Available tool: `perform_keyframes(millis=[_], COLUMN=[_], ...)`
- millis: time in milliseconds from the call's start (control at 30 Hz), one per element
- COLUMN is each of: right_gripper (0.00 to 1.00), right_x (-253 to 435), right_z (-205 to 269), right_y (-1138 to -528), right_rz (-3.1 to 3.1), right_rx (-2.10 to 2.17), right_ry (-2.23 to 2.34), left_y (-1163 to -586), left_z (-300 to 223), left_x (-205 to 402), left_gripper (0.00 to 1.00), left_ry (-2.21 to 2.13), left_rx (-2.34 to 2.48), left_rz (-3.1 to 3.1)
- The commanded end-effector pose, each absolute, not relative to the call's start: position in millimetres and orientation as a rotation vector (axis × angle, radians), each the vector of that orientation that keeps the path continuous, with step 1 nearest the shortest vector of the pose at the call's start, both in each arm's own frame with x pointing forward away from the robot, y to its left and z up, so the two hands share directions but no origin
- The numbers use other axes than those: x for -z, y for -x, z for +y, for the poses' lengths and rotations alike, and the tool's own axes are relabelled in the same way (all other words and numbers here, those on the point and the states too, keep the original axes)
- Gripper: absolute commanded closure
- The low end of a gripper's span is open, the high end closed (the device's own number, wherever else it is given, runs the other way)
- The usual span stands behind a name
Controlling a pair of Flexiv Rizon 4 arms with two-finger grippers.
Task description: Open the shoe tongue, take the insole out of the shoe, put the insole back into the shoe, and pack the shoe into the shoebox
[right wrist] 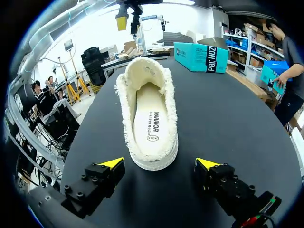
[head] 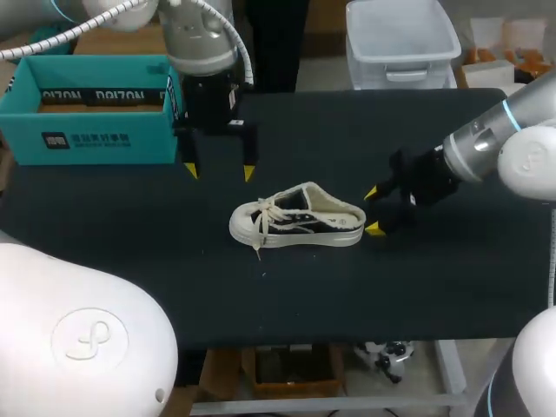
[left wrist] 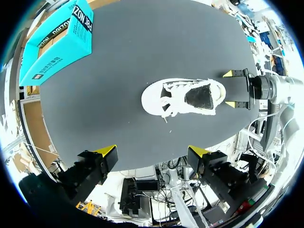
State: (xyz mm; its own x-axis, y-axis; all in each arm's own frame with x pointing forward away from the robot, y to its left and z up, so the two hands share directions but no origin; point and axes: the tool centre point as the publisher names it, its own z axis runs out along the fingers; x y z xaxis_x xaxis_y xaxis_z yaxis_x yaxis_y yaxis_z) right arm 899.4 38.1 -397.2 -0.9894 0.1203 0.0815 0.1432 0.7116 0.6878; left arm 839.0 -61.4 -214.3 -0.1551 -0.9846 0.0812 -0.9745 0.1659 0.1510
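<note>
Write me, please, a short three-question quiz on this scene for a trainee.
1. True or false: the insole lies inside the shoe.
2. Which end of the shoe faces the right gripper? A. toe B. heel C. sole
3. Fill in: the right gripper's fingers stand apart just beyond the heel of the shoe without touching it, so the gripper is ___.
Key: 1 true; 2 B; 3 open.
</note>
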Motion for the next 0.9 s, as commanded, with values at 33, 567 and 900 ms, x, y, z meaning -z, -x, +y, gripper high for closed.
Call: perform_keyframes(millis=[33,567,900], right_gripper=[0.0,0.0,0.0], right_x=[407,415,424], right_z=[45,59,65], right_y=[-907,-896,-890], right_rz=[-2.863,-2.817,-2.801], right_rx=[1.175,1.199,1.245], right_ry=[0.22,0.222,0.232], left_y=[-839,-837,-834], left_z=[-62,-77,-81], left_x=[218,230,233], left_gripper=[0.0,0.0,0.0], left_ry=[-1.927,-1.978,-1.971], left_rx=[0.092,0.08,0.081], left_rz=[-2.271,-2.257,-2.256])
